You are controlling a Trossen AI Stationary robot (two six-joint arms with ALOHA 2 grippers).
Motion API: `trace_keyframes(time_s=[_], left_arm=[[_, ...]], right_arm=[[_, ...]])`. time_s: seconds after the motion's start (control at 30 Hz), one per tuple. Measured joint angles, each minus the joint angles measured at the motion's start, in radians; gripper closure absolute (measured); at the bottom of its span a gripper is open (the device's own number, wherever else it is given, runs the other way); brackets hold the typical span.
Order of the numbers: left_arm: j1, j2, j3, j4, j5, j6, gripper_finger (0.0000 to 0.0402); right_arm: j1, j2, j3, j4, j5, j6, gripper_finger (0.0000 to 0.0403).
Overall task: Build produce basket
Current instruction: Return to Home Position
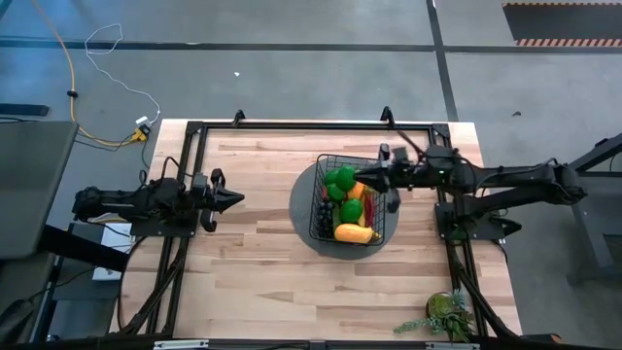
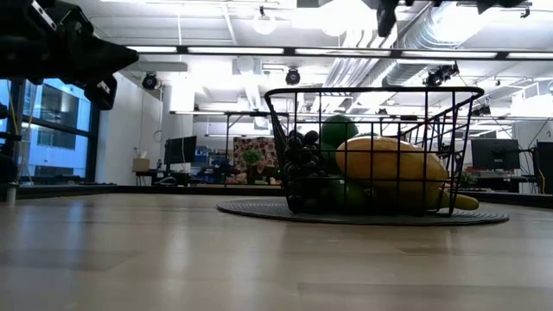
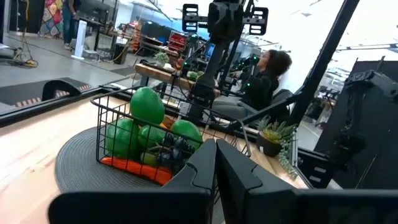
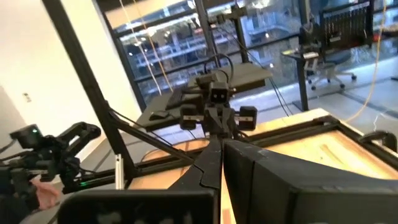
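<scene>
Black wire basket (image 1: 335, 157) sits on round dark mat (image 1: 299, 222), centre-right of wood table (image 1: 253, 272), w/ produce (image 1: 345, 199) piled inside: green round fruits, a yellow piece, red chili, dark grapes. Right gripper (image 1: 363, 179) hangs over the basket, fingers together w/ nothing btwn them, prob. clear of the fruit, though height is hard to judge from above. Left gripper (image 1: 237, 199) is well apart on the left side, fingers (image 3: 205, 165) also pressed together, empty; leafy plant (image 1: 447, 313) at table corner.
</scene>
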Motion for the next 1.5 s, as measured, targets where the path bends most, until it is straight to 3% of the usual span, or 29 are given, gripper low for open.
trace_keyframes(time_s=[0.47, 0.73, 0.97, 1.23, 1.4, 1.5], left_arm=[[0.000, 0.001, 0.000, 0.000, 0.000, 0.000, 0.0399], [0.000, 0.001, 0.000, 0.000, 0.000, 0.000, 0.0398], [0.000, 0.001, 0.000, 0.000, 0.000, 0.000, 0.0398], [0.000, 0.001, 0.000, 0.000, 0.000, 0.000, 0.0398], [0.000, 0.001, 0.000, 0.000, 0.000, 0.000, 0.0398], [0.000, 0.001, 0.000, 0.000, 0.000, 0.000, 0.0398]], right_arm=[[-0.039, -0.537, -0.369, 0.022, 0.031, 0.008, 0.0403], [-0.039, -0.741, -0.529, 0.076, 0.069, -0.003, 0.0403], [-0.039, -0.790, -0.681, 0.244, 0.104, 0.003, 0.0403], [0.025, -0.781, -0.684, 0.102, 0.138, -0.006, 0.0403], [0.057, -0.781, -0.684, -0.106, 0.247, -0.043, 0.0403], [0.057, -0.781, -0.684, -0.145, 0.250, -0.063, 0.0403]])
